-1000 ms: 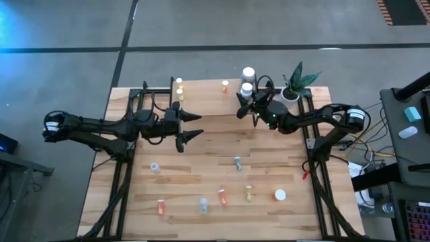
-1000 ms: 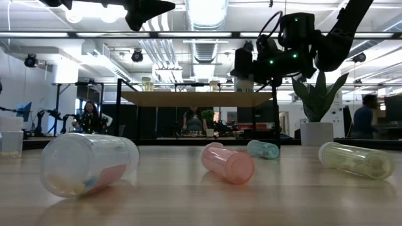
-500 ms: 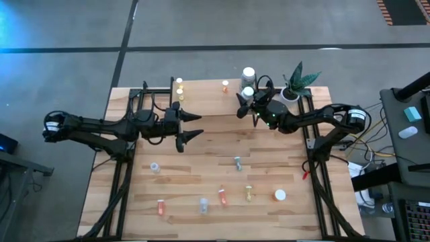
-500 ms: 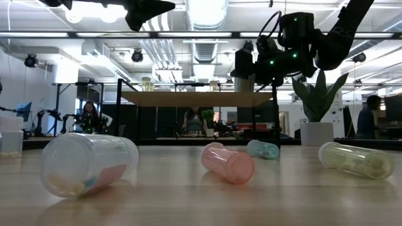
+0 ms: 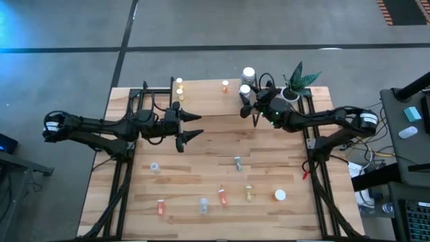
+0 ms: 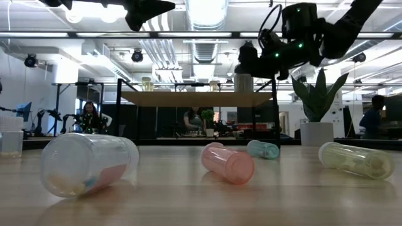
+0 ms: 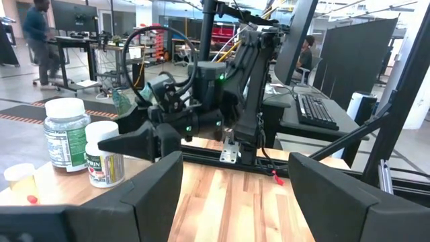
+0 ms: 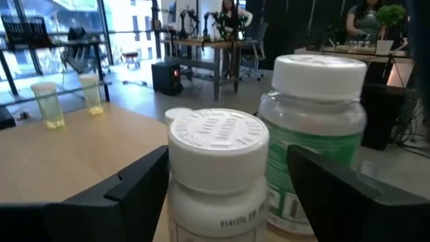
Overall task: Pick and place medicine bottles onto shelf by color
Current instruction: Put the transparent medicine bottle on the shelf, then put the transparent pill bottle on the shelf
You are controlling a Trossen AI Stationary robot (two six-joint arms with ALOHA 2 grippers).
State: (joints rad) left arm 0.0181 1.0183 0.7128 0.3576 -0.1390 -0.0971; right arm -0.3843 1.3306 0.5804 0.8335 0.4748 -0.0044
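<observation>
The right gripper [image 5: 251,106] is positioned at the shelf [image 5: 208,97], far right of the surface [image 5: 201,168]. Its fingers [image 8: 134,191] are spread on either side of the small white-capped bottle [image 8: 215,178], which stands on the shelf just beside the larger green-labelled bottle [image 8: 316,141]. The left gripper [image 5: 190,126] hovers with fingers released, holding nothing. 7 bottles lie on the near surface. Risk: both upright bottles could be toppled if a finger catches one during withdrawal.
</observation>
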